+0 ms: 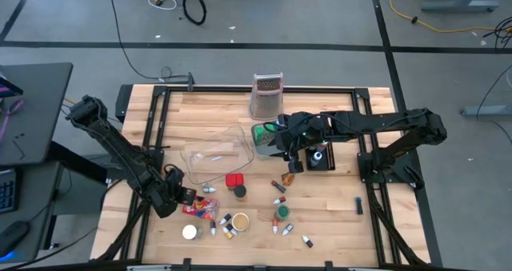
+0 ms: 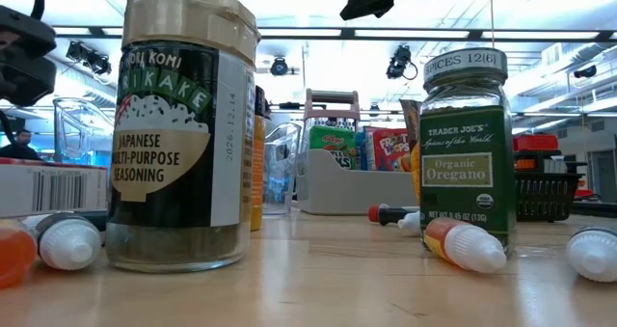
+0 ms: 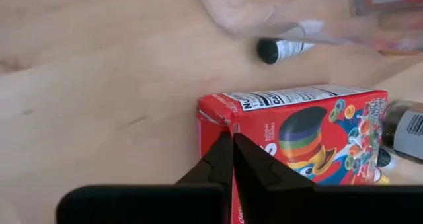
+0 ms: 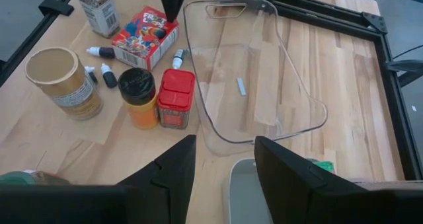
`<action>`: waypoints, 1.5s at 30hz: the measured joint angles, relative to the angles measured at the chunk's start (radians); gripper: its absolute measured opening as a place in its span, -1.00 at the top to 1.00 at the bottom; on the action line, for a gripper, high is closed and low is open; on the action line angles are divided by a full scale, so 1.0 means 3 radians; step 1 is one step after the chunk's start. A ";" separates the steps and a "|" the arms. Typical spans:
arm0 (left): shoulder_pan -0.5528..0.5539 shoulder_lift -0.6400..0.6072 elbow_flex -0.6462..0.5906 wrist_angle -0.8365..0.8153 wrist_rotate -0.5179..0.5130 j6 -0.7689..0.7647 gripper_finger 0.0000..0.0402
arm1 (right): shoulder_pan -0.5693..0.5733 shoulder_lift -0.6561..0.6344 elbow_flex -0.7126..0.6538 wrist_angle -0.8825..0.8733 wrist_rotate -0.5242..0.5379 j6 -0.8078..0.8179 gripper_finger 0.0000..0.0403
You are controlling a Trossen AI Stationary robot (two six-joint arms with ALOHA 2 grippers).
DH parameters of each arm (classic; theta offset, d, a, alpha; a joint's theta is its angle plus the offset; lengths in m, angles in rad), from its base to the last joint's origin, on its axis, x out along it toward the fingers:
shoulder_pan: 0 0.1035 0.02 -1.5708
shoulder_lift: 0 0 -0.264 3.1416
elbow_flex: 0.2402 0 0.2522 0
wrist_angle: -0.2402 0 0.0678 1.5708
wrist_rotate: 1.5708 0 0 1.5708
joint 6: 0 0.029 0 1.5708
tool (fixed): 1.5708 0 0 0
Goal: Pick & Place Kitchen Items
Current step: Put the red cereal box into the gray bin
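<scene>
A red cereal box [image 3: 297, 128] lies flat on the table near its left front, among jars, tins and small dropper bottles [image 1: 240, 221]. My left gripper [image 3: 231, 139] is shut, with its tips at the box's end edge; it is also in the high view [image 1: 190, 197]. My right gripper [image 4: 225, 154] hangs open and holds nothing. It is above the middle of the table, near the grey tray [image 4: 248, 184]. The right wrist view shows the red box [image 4: 145, 36] with the left gripper's fingers over it. My left gripper's shut fingertips meet the red box at its end edge, near a corner [image 3: 221, 118]. They come slanting down from above. I cannot tell whether a flap of card is pinched between them. The box lies flat on the table, printed face up.
A metal grater [image 1: 268, 95] stands at the far middle. A grey tray with a green packet [image 1: 262, 135] and a black tray [image 1: 320, 157] lie under my right arm. A red-lidded jar [image 4: 175, 98], a black-capped yellow jar [image 4: 139, 95] and a tin [image 4: 63, 82] stand by the clear tray.
</scene>
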 joint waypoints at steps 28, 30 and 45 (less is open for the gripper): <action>0.0001 0.0001 0.1534 -0.2042 -0.0523 0.1062 0.99 | -0.0001 0.0000 0.0000 0.0053 0.0004 -0.0238 0.18; 0.0001 0.0001 0.1748 -0.2154 -0.0645 0.1304 0.99 | 0.0000 0.0000 0.0000 0.0054 0.0066 -0.0195 0.18; 0.0887 0.0002 0.2583 -0.1605 -0.1680 0.3872 0.99 | 0.0000 -0.0290 0.0000 -0.0469 0.0246 0.0313 0.18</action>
